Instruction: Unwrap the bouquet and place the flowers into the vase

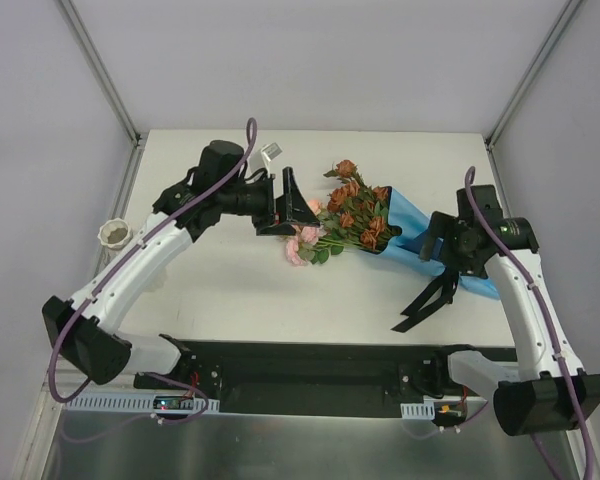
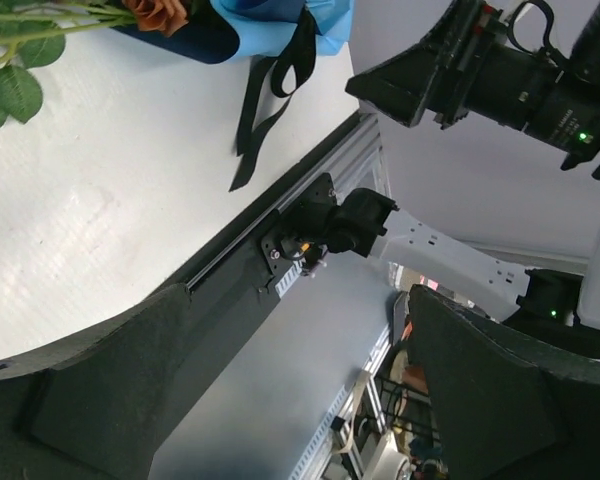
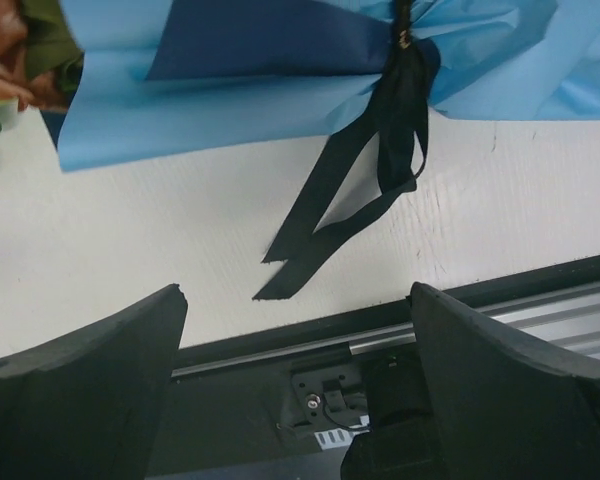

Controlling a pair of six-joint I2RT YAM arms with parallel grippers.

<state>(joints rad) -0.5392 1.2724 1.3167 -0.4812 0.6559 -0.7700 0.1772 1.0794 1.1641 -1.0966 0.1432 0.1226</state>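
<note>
The bouquet (image 1: pixel 365 220) lies on its side at the middle right of the white table, rust-orange roses (image 1: pixel 352 205) pointing left and pale pink ones (image 1: pixel 300 246) at the near-left. Its blue paper (image 1: pixel 418 232) is tied with a black ribbon (image 1: pixel 428 297) whose tails trail toward the front edge. My left gripper (image 1: pixel 302 208) hangs open just left of the flower heads, holding nothing. My right gripper (image 1: pixel 428 240) is open above the tied end; in its wrist view the blue paper (image 3: pixel 230 90) and the ribbon knot (image 3: pixel 400 60) lie beyond the fingertips (image 3: pixel 170 300). The white vase (image 1: pixel 114 234) stands at the table's far left edge.
A small pale part of the arm shows behind the left gripper. The black rail (image 1: pixel 310 355) with the arm bases runs along the front edge. In the left wrist view the right arm (image 2: pixel 500 80) shows past the ribbon (image 2: pixel 270 100).
</note>
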